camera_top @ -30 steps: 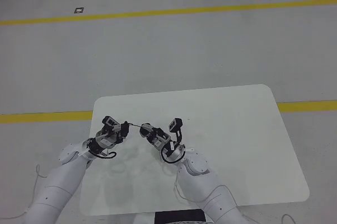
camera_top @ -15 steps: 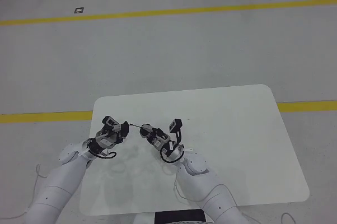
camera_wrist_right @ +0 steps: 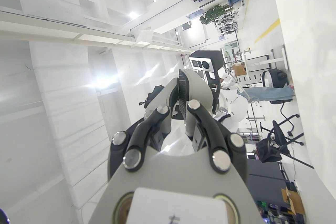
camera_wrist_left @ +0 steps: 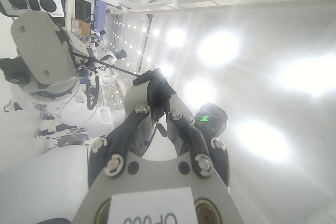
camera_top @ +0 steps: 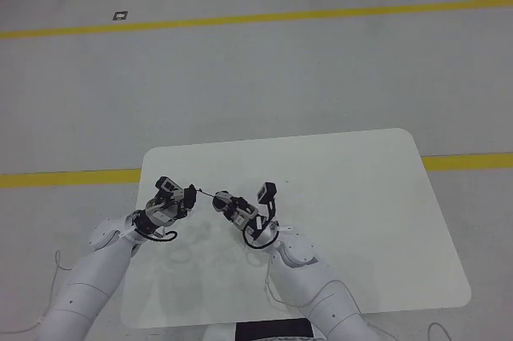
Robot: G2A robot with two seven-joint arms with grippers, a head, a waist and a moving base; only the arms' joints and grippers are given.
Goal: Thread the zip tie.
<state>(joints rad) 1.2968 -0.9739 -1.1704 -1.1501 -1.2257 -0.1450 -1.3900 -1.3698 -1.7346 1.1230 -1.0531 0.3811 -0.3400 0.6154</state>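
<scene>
White table (camera_top: 350, 213) below left pincer (camera_top: 191, 193) and right pincer (camera_top: 218, 198), zip tie (camera_top: 204, 193) between.

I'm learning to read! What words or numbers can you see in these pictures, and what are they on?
White paper label on the left end effector: upside down, cut off at the edge, unreadable.
Second white paper label on the right end effector: cut off, unreadable.
Small dark square marker on the grey floor: too small to read.
</scene>
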